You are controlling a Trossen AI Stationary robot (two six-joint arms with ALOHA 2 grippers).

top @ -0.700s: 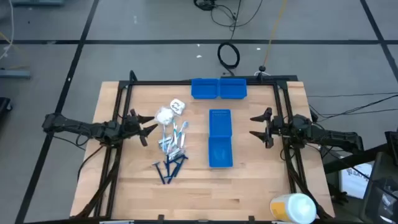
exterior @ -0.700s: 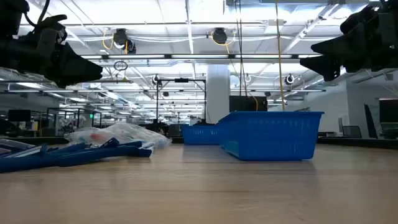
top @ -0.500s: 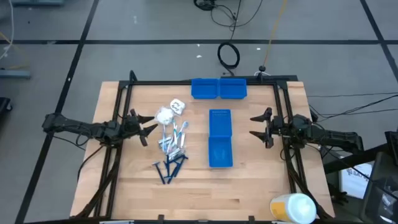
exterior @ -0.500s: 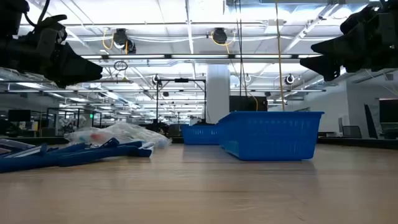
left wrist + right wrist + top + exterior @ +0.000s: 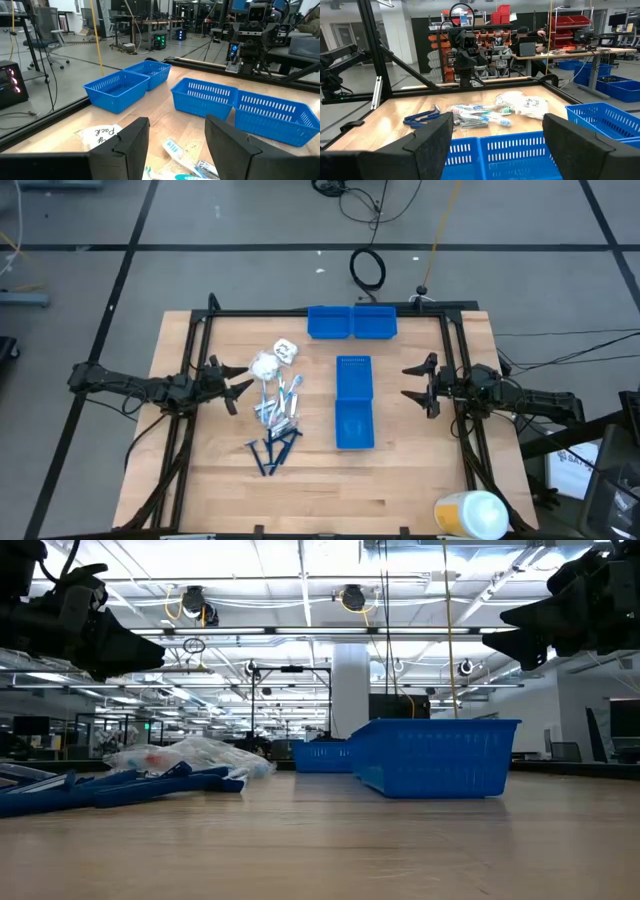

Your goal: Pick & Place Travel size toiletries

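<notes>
The travel size toiletries lie in a pile on the table's left half: white plastic packets [image 5: 270, 361] at the far end, white and light-blue sticks and silvery tubes [image 5: 280, 408] in the middle, dark blue razors [image 5: 273, 448] at the near end. My left gripper [image 5: 240, 386] hovers open above the table just left of the pile. My right gripper [image 5: 412, 383] hovers open near the table's right edge, right of the blue bins. The right wrist view shows the sticks [image 5: 480, 115], a packet [image 5: 525, 105] and razors [image 5: 422, 119] beyond a bin.
Two long blue bins [image 5: 354, 377] [image 5: 354, 423] stand end to end at mid-table. Two more blue bins [image 5: 329, 322] [image 5: 375, 321] sit side by side at the far edge. Black frame rails [image 5: 452, 340] run along the table's sides. A white-and-yellow bottle [image 5: 470, 512] lies by the near right corner.
</notes>
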